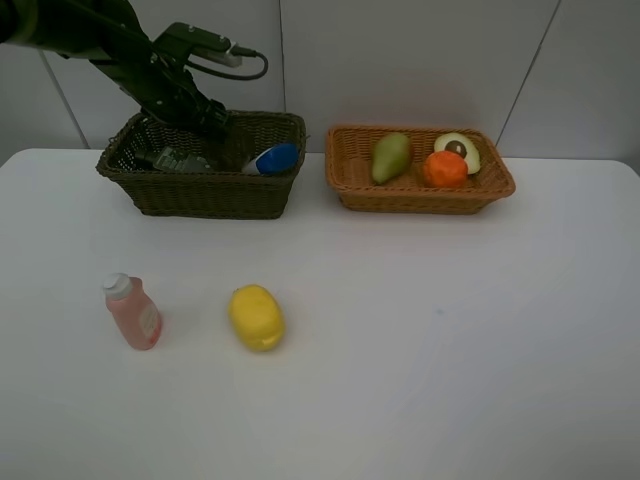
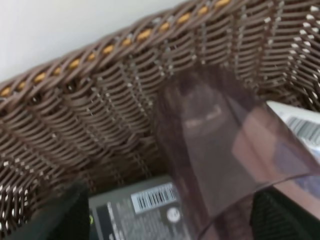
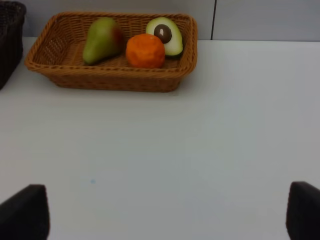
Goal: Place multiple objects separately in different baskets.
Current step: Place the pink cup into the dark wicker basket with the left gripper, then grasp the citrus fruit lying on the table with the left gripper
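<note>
On my high feed the table [image 1: 450, 350] is plain white, backed by a pale panelled wall [image 1: 410, 60]. The lemon [image 1: 256, 317] and pink bottle [image 1: 133, 312] sit apart on its near-left part. The bottle stands cap up, and the lemon's long axis runs roughly near to far. At the back, the dark basket [image 1: 200, 190] is on the left and the light basket [image 1: 420, 195] on the right. The light one holds the pear [image 1: 390, 157], lying narrow end toward the wall, the orange [image 1: 445, 168], and the avocado [image 1: 458, 150], cut face up.

The left gripper [image 1: 212, 122] is down inside the dark basket, and the high feed hides the cup. My left wrist feed shows the cup [image 2: 225, 145], blurred and see-through, between spread fingers [image 2: 60, 217]. That finger is clear of it; the other side I cannot make out. The green bottle [image 1: 175, 160] lies flat beside it. The white bottle [image 1: 272, 158] lies with its cap pointing right. The right gripper [image 3: 162, 210] hangs with fingers wide apart over the table.
</note>
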Tool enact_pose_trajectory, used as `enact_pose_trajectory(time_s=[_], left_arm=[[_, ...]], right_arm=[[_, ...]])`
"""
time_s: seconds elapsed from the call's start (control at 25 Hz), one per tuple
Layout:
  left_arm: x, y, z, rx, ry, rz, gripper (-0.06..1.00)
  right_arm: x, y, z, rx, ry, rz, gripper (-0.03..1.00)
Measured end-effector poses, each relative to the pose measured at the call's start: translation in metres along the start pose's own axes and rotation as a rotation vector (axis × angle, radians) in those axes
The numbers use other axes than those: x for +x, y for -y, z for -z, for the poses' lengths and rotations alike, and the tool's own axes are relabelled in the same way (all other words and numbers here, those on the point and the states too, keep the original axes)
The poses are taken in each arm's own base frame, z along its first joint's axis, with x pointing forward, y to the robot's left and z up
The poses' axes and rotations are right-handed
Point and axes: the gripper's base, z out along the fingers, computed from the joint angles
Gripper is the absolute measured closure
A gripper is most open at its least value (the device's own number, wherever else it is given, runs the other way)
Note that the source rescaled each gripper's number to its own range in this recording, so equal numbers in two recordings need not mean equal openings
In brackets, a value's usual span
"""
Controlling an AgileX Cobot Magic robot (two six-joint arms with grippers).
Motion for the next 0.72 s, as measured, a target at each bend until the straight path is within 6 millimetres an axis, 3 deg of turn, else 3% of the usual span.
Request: enact_pose_trajectory(time_s=[0.36, 0.72], left_arm=[[-0.006, 0.003, 0.041, 0.024, -0.065, -0.005, 0.03], [0.006, 0.009, 0.092, 0.052, -0.17, 0.031, 0.03]], right_arm=[[0.0, 0.0, 0.0, 0.0, 0.0, 0.0, -0.03], [0.0, 0.0, 0.0, 0.0, 0.0, 0.0, -0.03]])
